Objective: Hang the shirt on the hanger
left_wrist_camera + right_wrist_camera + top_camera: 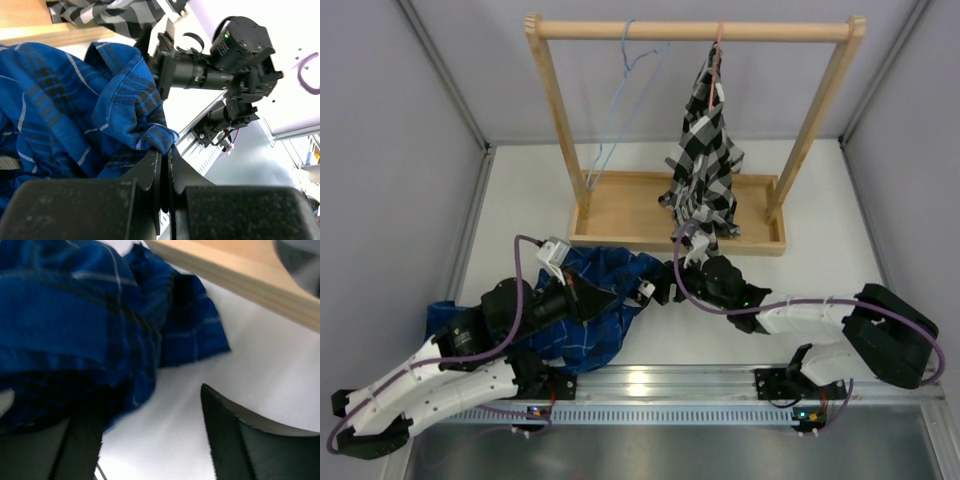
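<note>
The dark blue plaid shirt (600, 325) lies crumpled on the white table, in front of the wooden rack. My left gripper (618, 298) is shut on a bunched fold of the shirt (125, 110) at its right edge, with the cloth pinched at the tips (167, 151). My right gripper (658, 288) faces it from the right, low over the table. Its jaws stand wide apart (150, 405), bare table showing between them, and the shirt's edge (75, 315) lies against the left finger (82, 440). The light-blue wire hanger (620, 100) hangs empty from the rail, left of centre.
A wooden rack (690, 30) with a tray base (640, 215) stands at the back. On it hangs a black-and-white checked shirt (705, 160) on a pink hanger, just behind my right gripper. A metal rail (670, 385) runs along the near edge.
</note>
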